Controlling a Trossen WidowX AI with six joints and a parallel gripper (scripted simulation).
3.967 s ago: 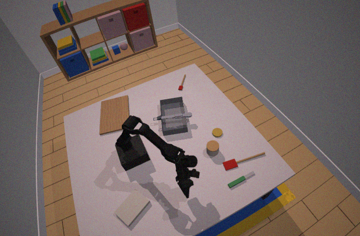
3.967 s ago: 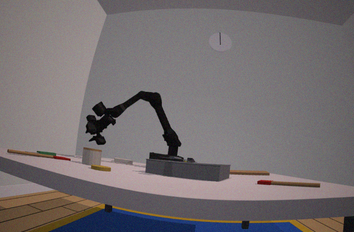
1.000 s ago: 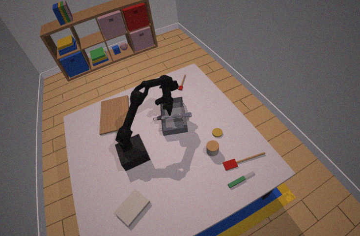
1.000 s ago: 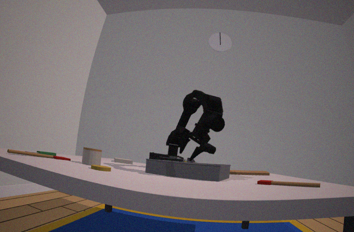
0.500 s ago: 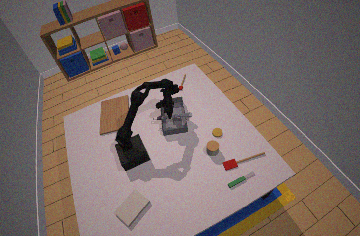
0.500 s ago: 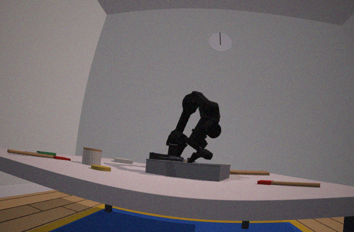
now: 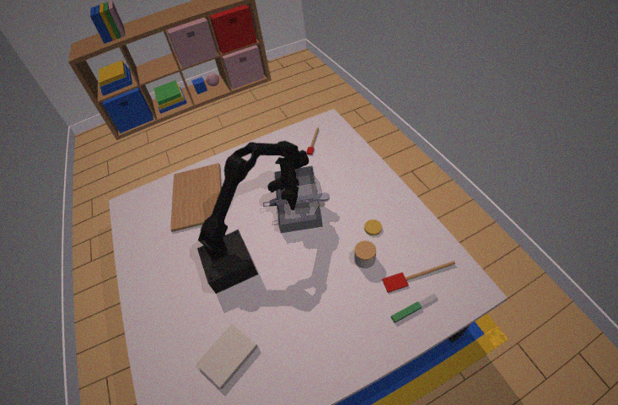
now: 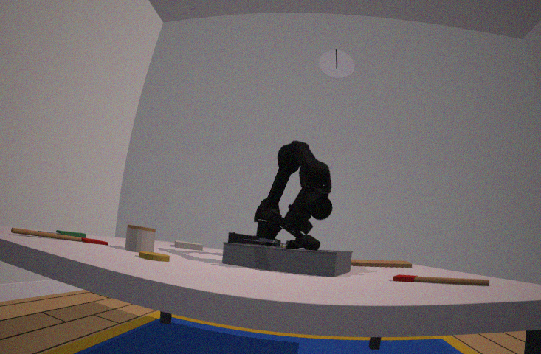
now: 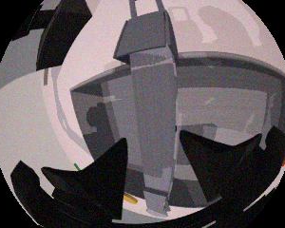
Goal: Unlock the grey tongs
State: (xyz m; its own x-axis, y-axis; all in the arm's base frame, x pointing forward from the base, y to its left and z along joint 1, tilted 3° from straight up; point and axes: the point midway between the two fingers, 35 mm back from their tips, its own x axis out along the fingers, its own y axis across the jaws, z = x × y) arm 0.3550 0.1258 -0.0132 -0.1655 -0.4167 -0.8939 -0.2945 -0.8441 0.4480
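Grey tongs (image 9: 149, 133) lie across the roasting tin (image 9: 234, 98); the gripper (image 9: 154, 167), fingers apart, straddles them, ready to close.

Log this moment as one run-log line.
phase: pre-grasp | gripper: open, straddling tongs | tongs: across roasting tin, shut, not lifted | wooden board: no tongs on it

A room in a home, set up with a work table

A wooden cube shelf (image 7: 170, 62) with fabric bins, stacked books and a ball stands against the wall; in front of it lies plank flooring (image 7: 94, 267), and on the adjoining wall hangs a round clock (image 8: 336, 63).
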